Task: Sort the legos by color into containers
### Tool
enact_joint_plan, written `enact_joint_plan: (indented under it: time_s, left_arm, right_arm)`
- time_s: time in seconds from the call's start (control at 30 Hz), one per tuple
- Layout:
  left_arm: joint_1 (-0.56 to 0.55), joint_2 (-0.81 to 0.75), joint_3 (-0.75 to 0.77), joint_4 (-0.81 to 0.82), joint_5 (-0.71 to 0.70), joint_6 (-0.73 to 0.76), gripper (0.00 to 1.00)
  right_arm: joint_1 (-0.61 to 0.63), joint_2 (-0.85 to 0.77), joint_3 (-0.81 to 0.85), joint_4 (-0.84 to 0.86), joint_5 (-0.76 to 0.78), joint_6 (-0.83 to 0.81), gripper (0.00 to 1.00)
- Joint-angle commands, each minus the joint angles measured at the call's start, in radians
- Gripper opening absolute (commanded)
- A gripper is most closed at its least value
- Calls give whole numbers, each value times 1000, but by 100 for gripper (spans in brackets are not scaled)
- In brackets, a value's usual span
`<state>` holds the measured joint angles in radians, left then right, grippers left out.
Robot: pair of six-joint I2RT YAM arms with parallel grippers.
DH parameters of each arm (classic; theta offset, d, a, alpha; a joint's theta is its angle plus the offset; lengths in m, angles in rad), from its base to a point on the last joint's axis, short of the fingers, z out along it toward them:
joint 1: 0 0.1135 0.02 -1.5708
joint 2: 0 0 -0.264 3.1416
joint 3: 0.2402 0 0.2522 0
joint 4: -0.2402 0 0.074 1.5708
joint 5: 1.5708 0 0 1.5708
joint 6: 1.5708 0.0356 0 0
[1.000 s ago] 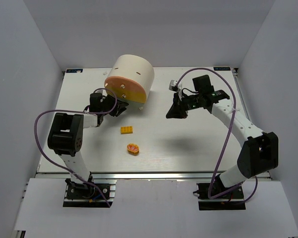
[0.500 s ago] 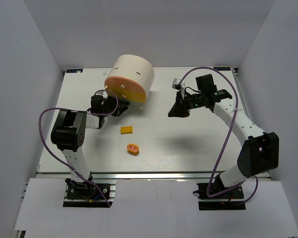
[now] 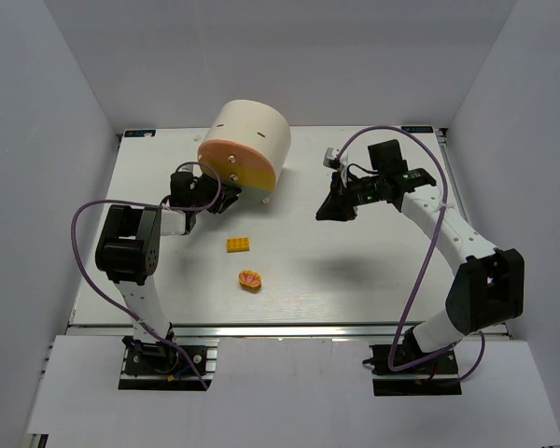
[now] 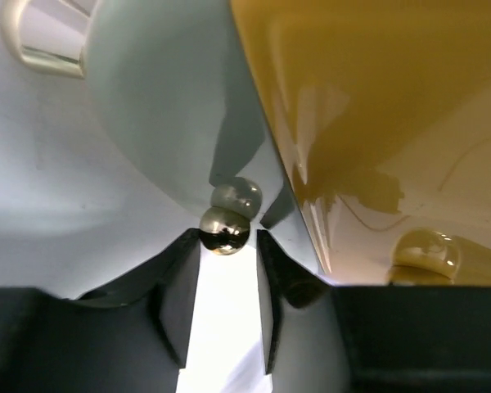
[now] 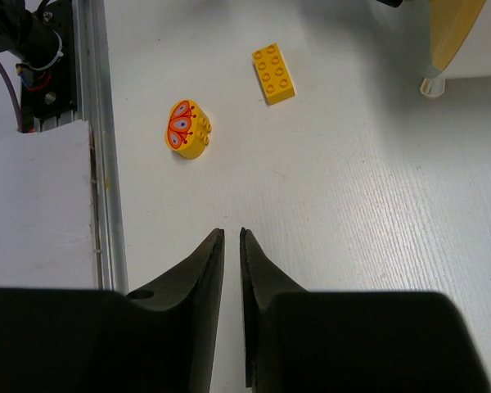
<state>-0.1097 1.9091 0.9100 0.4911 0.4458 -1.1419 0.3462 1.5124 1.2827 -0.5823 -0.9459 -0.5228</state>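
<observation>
The yellow-orange lego (image 3: 239, 245) lies flat on the tabletop (image 3: 355, 271), in front of the cream cabinet (image 3: 257, 131) and apart from it. The chunky lego with a butterfly print sits near it, on the side toward the arm bases.

My left end effector (image 3: 208, 194) is right up at the cabinet's face. In its wrist view the fingers (image 4: 178, 311) flank the small knob (image 4: 224, 230) of the pale blue drawer (image 4: 164, 98), beside the yellow drawer (image 4: 376, 98). I cannot tell whether they pinch it.

My right end effector (image 3: 334, 211) hangs above the tabletop, right of the cabinet. Its fingers are almost together, and I see nothing held.
</observation>
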Motion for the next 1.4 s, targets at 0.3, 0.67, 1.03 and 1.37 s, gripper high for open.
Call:
enact_joint_plan:
  time_s: [0.3, 0.67, 1.03, 1.37]
  left_arm:
    - [7, -22, 12, 10, -22, 51, 20]
    - [18, -254, -172, -138, -15, 180, 19]
    - [18, -288, -172, -247, -32, 197, 64]
    - [18, -591, -166, -652, -171, 269, 90]
  right_arm:
    - [-4, 8, 29, -36, -37, -39, 20]
    - [20, 54, 47, -191, -120, -221, 32]
    - [198, 68, 11, -171, 21, -338, 48]
    - [451, 215, 41, 33, 220, -404, 89]
